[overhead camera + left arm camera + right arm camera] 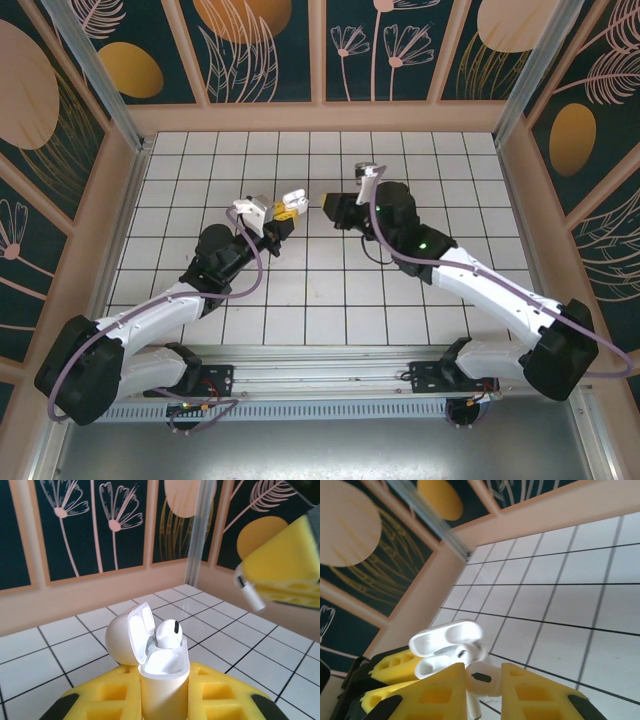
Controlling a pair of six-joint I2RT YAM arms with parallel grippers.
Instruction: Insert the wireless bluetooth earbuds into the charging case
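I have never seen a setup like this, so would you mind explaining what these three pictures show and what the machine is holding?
These are two robot arms bolted at the near edge of a white tiled table. The overhead picture looks down from behind them; the other two come from cameras on each wrist, looking past yellow padded fingers. The left gripper is shut on a white charging case, lid open, with one white earbud already seated in it. The right gripper is shut on a second white earbud, held close to the open case, apparently about to put it in.
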